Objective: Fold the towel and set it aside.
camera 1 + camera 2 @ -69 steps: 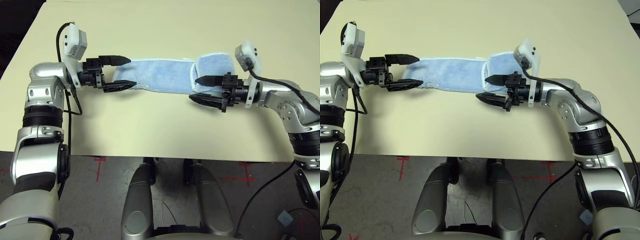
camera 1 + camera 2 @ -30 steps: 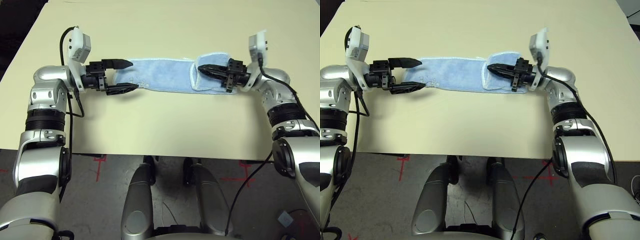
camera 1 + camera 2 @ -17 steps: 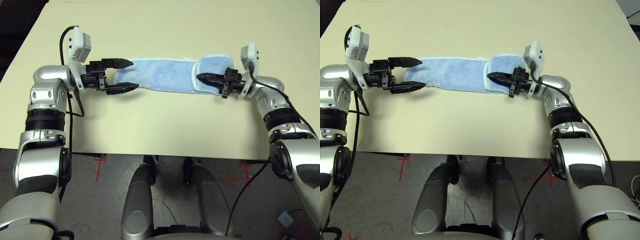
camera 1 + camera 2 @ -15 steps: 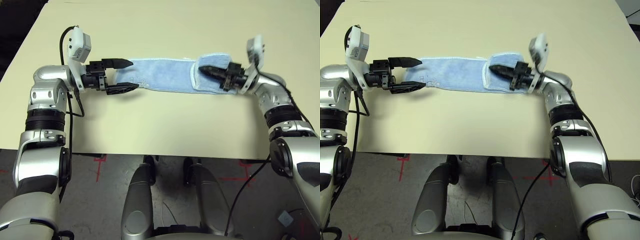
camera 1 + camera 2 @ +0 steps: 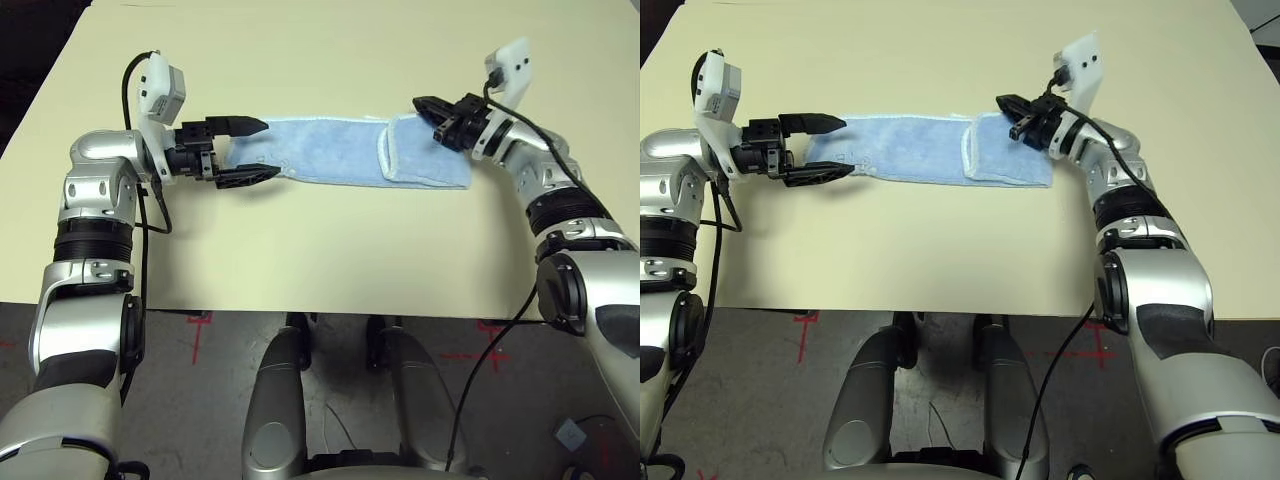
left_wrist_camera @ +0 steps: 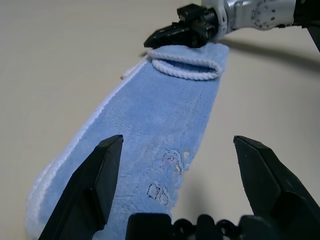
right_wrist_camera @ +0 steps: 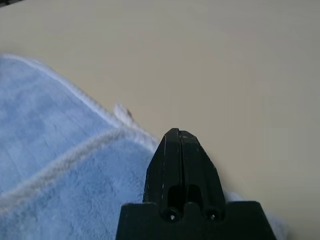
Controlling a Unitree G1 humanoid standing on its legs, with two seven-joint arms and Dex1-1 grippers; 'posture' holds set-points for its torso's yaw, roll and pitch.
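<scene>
A: Towel (image 5: 340, 163) first, from the head views. Where is it lying?

B: It is stretching as a long light blue strip across the far middle of the table (image 5: 330, 250), with its right end folded back over itself into a short flap edged in white.

A: And the grippers there?

B: The left gripper (image 5: 255, 150) is pointing at the strip's left end with its 2 fingers spread wide, 1 on each side of the cloth's end; whether either is touching is hard to make out. The right gripper (image 5: 422, 103) is hovering at the flap's far edge, fingers pressed together and pinching nothing that I can see.

A: Left wrist view?

B: The towel is running away from the camera between the 2 wide fingers (image 6: 87, 187). A small embroidered logo (image 6: 171, 160) with dark lettering is showing, too small to read. The strip's near end is cut off by the picture's edge. The right gripper's closed tip is sitting beyond the folded end.

A: Right wrist view?

B: The 2 fingers (image 7: 181, 170) are closing flush, hiding part of the cloth behind them. A small white tag (image 7: 122, 111) is peeking out at the towel's edge.
</scene>
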